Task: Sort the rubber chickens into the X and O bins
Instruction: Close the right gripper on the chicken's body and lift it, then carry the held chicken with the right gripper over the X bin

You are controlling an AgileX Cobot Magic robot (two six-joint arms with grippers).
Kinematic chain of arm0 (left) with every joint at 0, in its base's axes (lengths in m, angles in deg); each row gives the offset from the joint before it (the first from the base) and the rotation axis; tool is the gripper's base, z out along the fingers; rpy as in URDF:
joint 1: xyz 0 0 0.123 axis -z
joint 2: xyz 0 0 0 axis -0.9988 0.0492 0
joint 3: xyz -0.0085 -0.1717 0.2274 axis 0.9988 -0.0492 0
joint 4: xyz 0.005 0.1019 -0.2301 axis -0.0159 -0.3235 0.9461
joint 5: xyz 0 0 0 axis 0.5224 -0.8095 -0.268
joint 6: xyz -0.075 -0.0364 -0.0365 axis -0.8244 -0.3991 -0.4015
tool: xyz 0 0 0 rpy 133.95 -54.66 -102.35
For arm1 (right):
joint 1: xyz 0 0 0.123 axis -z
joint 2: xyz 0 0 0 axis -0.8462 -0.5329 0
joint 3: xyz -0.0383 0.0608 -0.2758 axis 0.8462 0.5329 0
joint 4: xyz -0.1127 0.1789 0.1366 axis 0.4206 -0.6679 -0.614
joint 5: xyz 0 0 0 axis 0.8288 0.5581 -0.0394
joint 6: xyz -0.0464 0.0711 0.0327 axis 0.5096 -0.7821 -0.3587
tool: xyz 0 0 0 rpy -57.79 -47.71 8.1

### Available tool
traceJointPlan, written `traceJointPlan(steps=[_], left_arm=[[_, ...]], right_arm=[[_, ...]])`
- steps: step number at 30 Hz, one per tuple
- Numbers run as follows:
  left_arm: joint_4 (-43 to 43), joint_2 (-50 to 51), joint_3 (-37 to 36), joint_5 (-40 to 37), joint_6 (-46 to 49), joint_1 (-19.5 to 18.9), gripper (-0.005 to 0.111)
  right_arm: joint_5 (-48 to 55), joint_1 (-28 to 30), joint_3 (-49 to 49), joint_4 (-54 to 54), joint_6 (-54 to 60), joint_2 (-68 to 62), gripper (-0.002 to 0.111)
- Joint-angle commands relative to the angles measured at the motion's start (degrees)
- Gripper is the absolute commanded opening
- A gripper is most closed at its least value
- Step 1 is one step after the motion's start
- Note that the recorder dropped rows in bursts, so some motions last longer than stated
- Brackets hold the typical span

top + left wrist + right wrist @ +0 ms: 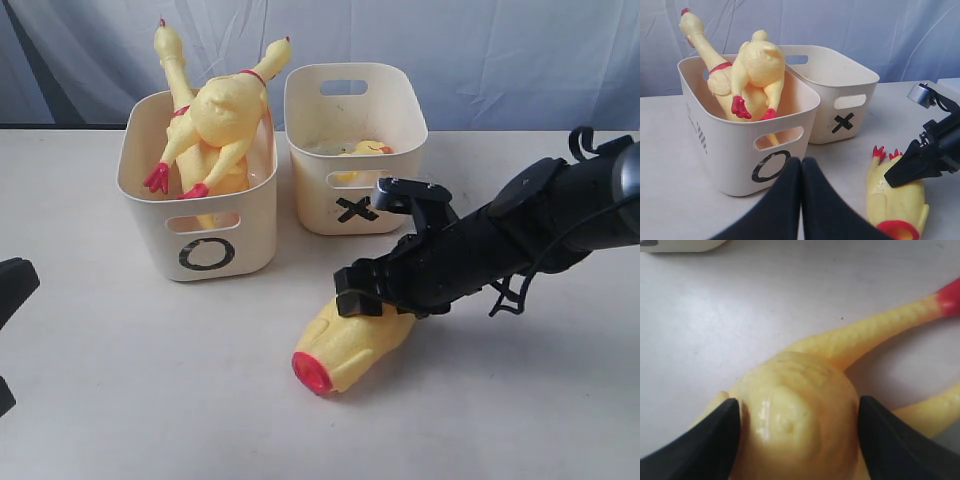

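Yellow headless chicken (345,350) lies on the table (150,380) just nearer than the X bin (400,120), the right gripper (799,425) over it with fingers (700,440) gripping either side of its body, likely to sort it, while the left gripper (801,162) waits pinched closed.
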Motion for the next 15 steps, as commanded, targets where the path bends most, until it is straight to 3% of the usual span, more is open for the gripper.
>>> traceJointPlan(steps=[1,15], left_arm=[[0.32,-0.3,-0.21,0.4,-0.32,0.23,0.0],[0.48,-0.3,-0.21,0.18,-0.32,0.23,0.0]], right_arm=[[3.57,-0.09,0.03,-2.39,0.03,-0.29,-0.001],[10.67,-0.09,-4.38,-3.75,-0.07,7.95,-0.001]])
